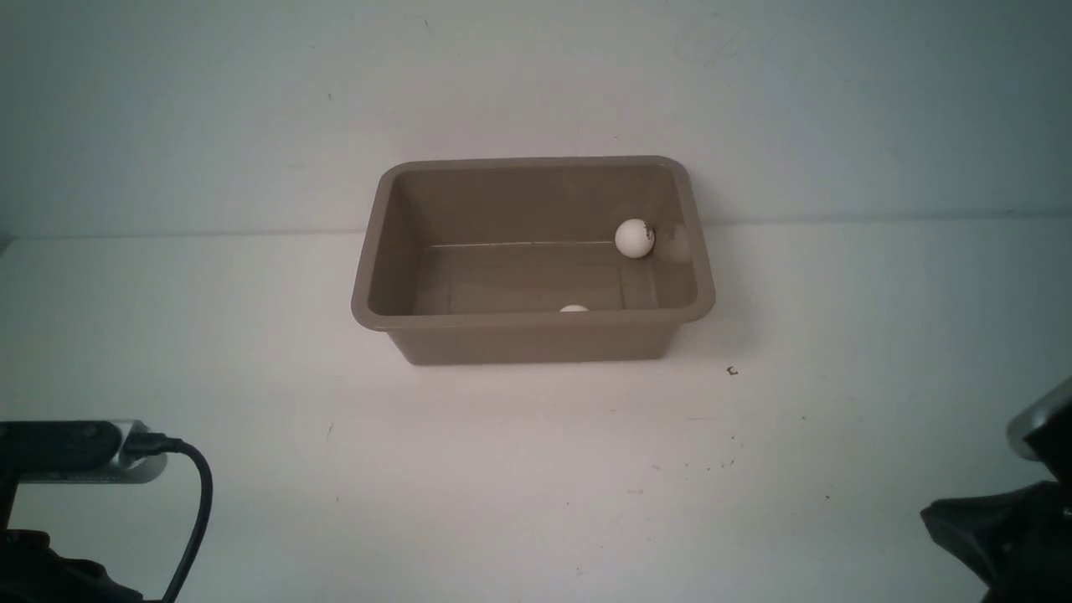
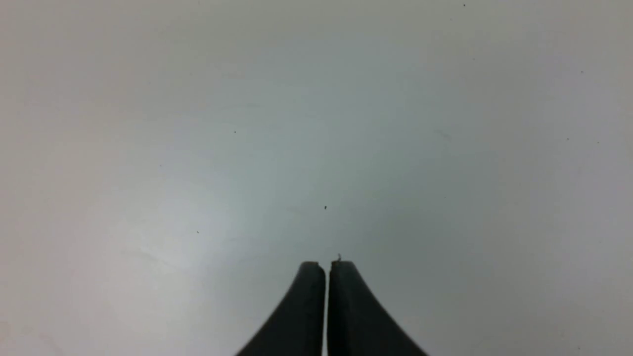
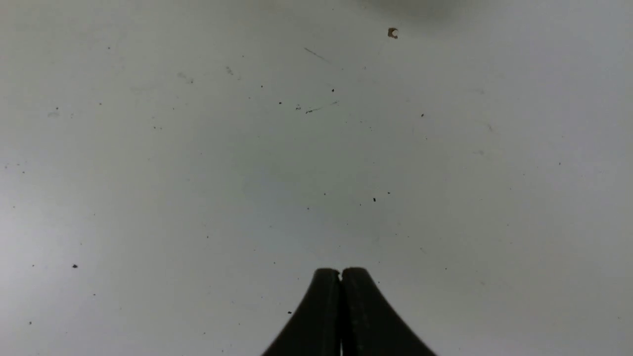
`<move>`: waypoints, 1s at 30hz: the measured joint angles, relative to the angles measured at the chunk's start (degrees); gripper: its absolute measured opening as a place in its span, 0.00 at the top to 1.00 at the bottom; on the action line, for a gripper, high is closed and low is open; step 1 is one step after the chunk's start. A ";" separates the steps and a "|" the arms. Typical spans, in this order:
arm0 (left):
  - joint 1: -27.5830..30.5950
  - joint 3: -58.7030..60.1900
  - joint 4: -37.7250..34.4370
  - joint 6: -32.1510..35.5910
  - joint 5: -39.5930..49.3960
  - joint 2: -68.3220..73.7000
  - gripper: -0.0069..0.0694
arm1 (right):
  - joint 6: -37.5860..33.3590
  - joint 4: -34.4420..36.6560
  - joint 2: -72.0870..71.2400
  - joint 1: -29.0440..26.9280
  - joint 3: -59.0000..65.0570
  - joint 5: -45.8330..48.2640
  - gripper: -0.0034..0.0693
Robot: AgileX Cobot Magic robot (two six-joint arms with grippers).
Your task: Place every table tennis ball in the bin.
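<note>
Two smooth white balls (image 1: pixel 635 239) sit inside the rounded, taupe plastic bin (image 1: pixel 536 339); the left gripper (image 2: pixel 327 267) and right gripper (image 3: pixel 340 273) are closed, holding nothing.

The front wall of the bin (image 1: pixel 536 342) hides all but the top of one ball (image 1: pixel 574 308), and any mark on it is out of sight. The logo on the other ball (image 1: pixel 634 239) is too small to read. The front view's edges crop both arms (image 1: pixel 67 452) (image 1: pixel 1022 511).
</note>
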 joint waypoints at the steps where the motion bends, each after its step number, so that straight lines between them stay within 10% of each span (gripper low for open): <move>1: 0.00 0.00 -0.05 0.00 0.09 0.00 0.91 | -0.02 0.00 0.00 0.00 0.00 0.00 0.97; 16: -0.07 0.00 1.28 1.38 3.00 -1.09 0.91 | 0.41 -0.17 0.00 0.00 0.01 0.71 0.97; 30: -0.07 3.89 16.15 6.18 -15.22 -27.32 0.91 | 0.41 -0.22 0.00 0.00 0.01 1.03 0.97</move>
